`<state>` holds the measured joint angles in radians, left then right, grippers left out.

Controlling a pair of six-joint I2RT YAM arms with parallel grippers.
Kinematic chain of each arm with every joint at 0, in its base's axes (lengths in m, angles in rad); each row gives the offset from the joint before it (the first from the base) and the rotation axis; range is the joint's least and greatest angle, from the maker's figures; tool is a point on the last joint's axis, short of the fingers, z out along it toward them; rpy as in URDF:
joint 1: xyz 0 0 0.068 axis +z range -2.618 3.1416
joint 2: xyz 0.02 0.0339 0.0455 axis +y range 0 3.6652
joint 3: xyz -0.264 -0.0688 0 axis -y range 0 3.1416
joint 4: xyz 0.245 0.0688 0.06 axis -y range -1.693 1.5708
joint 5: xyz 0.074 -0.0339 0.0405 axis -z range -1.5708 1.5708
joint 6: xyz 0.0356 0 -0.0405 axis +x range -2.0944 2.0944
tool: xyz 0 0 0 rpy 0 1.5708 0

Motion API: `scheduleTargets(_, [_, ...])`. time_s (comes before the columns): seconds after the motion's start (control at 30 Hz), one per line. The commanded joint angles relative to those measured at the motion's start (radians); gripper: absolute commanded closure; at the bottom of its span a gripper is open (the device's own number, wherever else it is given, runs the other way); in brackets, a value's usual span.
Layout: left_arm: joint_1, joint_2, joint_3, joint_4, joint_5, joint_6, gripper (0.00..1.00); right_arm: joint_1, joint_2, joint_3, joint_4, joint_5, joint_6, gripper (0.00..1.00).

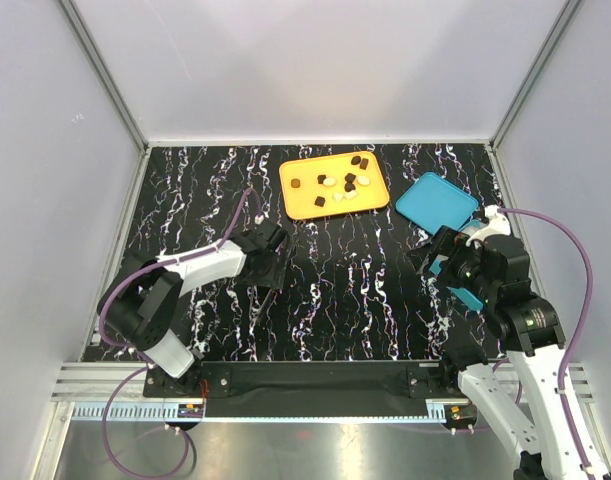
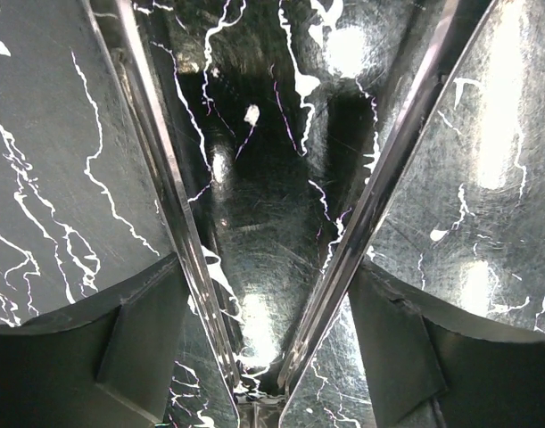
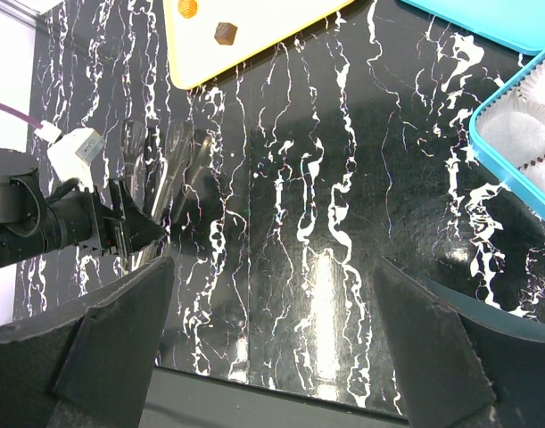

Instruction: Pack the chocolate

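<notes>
We count one pair of tongs (image 2: pixel 176 214), one orange tray (image 1: pixel 300 205), one teal lid (image 1: pixel 437 203), one teal box (image 3: pixel 522 171) and about ten chocolates (image 1: pixel 351 179), dark and cream, too small to number surely. The bench (image 1: pixel 365 300) is black with white marbling, walled by pale panels (image 1: pixel 315 70) on three sides, with a metal rail (image 1: pixel 95 380) along its near edge.

Left of the middle, the left fingers (image 1: pixel 271 268) straddle the tongs, which lie on the bench; whether they press the metal we cannot tell. The tray sits at the middle of the far edge, and all the chocolates lie on it. The lid lies flat near the far right corner. By the right edge the box holds white pleated paper. The right fingers (image 1: pixel 433 264) hang just left of it, spread wide, holding nothing.
</notes>
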<state>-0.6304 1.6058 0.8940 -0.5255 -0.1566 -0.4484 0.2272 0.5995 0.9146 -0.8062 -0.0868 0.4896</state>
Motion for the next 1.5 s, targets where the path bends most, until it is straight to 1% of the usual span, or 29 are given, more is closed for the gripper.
scheduleTargets(0.0, [-0.003,-0.009,0.023,-0.053,0.025,0.010,0.28,0.003,0.013,0.038,0.027,0.015,-0.017,0.00])
scheduleTargets(0.1, [-0.003,-0.066,0.060,-0.111,0.019,0.013,0.32,0.003,0.016,0.052,0.018,-0.005,-0.014,0.00])
scheduleTargets(0.23, [-0.015,-0.130,0.147,-0.210,0.023,0.028,0.35,0.004,0.011,0.070,0.012,-0.051,-0.006,0.00])
scheduleTargets(0.43, [-0.043,-0.202,0.241,-0.336,0.020,0.056,0.40,0.003,-0.018,0.064,0.001,-0.064,0.023,0.00])
scheduleTargets(0.53, [-0.046,-0.237,0.278,-0.369,0.026,0.063,0.43,0.004,-0.032,0.061,0.001,-0.074,0.033,0.00])
scheduleTargets(0.9, [-0.048,-0.268,0.359,-0.433,0.017,0.091,0.45,0.004,-0.037,0.084,-0.014,-0.120,0.059,0.00])
scheduleTargets(1.0, [-0.048,-0.254,0.417,-0.449,0.014,0.109,0.46,0.004,-0.037,0.084,-0.011,-0.128,0.078,0.00])
scheduleTargets(1.17, [-0.049,-0.189,0.566,-0.443,-0.007,0.129,0.47,0.004,-0.038,0.069,0.024,-0.168,0.081,0.00])
scheduleTargets(1.3, [-0.048,-0.112,0.651,-0.389,-0.020,0.169,0.46,0.003,-0.037,0.066,0.032,-0.151,0.055,0.00])
scheduleTargets(1.47, [-0.049,0.057,0.770,-0.347,-0.020,0.204,0.46,0.004,-0.021,0.079,0.045,-0.125,0.032,0.00])
